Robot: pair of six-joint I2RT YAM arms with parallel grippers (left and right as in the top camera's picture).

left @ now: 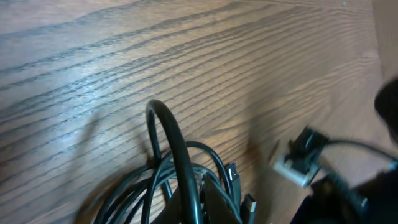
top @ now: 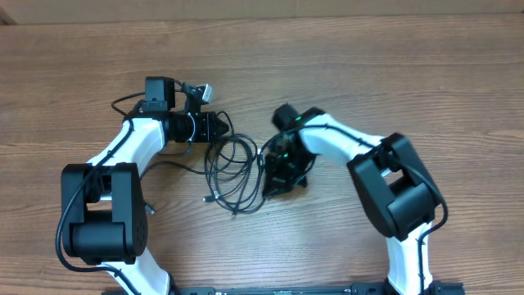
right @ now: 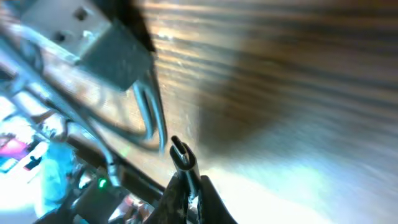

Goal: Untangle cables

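Right gripper (top: 274, 184) jaws clamped on a plug of the cables (top: 233, 168); left gripper (top: 222, 127) jaws together on a raised loop, wooden table (top: 368, 65)

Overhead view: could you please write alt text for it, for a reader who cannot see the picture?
A tangle of thin black cables lies on a wooden table between two white-and-black robot arms. The left gripper and the right gripper are each shut on the tangle's edge, and a silver-tipped plug shows beside the left arm.
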